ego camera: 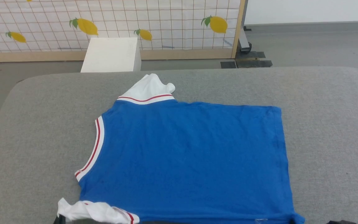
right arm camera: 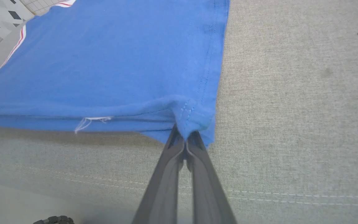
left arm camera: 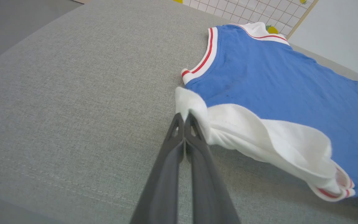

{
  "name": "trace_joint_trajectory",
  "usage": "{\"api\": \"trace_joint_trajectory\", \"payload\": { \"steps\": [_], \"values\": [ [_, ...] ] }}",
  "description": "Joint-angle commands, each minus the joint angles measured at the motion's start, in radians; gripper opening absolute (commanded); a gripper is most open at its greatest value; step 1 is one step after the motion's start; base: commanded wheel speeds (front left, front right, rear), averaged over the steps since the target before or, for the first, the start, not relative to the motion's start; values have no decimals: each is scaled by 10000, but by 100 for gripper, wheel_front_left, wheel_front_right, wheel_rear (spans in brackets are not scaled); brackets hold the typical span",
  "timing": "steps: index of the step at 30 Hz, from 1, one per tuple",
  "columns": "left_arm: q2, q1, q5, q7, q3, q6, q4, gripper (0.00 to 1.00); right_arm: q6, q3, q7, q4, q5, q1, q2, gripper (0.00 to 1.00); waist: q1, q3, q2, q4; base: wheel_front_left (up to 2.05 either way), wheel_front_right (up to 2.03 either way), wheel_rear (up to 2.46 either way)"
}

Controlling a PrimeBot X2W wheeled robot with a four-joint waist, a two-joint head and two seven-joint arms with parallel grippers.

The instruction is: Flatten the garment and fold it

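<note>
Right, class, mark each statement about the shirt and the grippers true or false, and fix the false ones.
1. The left gripper is shut on the shirt's white sleeve. True.
2. The right gripper hangs open above the shirt. False: it is shut on the blue hem corner.
3. The shirt lies on a grey table. True.
4. A white box stands on the shirt. False: it stands beyond the table's far edge.

The blue garment (ego camera: 191, 155) lies spread flat on the grey table (ego camera: 328, 124), with a white box (ego camera: 110, 54) beyond it.
</note>
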Motion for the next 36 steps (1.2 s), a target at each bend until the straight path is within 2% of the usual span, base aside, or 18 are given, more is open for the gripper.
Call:
{"api": "trace_joint_trajectory", "payload": {
  "steps": [1,6,7,15,28,29,30,31,32,36],
  "values": [
    [101,-200,-88,-99,115,-14,-65,0,-21,-142,118,-113,-101,-142,41,0,2,191,120,-36,0,0,0],
    [210,-1799,24,-97,-77,-402,235,0,-21,-234,470,12,-145,-1161,99,0,2,667,120,-49,0,0,0],
    [220,-2667,108,-93,-229,-611,634,0,-21,-196,597,244,-128,-1806,-21,0,2,896,120,-106,0,0,0],
    [150,-5086,131,-15,-614,-1330,2595,0,-21,285,899,1570,107,-4001,-627,0,2,1607,120,-256,0,0,0],
    [-277,-7323,-32,-307,-1049,-2383,6131,0,-21,1660,736,4031,309,-6386,-1066,0,2,2439,120,-345,0,0,0],
    [-343,-7396,-85,-328,-1080,-2466,6331,31,-21,1756,679,4226,336,-6480,-1069,23,2,2444,120,-342,0,0,0],
    [-377,-7444,-101,-367,-1106,-2517,6472,48,-21,1815,608,4369,354,-6540,-1071,46,2,2437,120,-337,0,0,0],
    [-429,-7489,-147,-439,-1111,-2573,6629,89,-21,1882,511,4538,386,-6595,-1072,100,2,2416,120,-325,0,0,0],
    [-478,-7506,-209,-486,-1101,-2616,6749,100,-21,1928,438,4667,418,-6622,-1075,100,2,2381,120,-313,0,0,0],
    [-586,-7414,-448,-766,-1000,-2756,7052,100,-21,2103,-160,4993,558,-6539,-1091,100,2,2059,120,-245,0,0,0]
  ]
}}
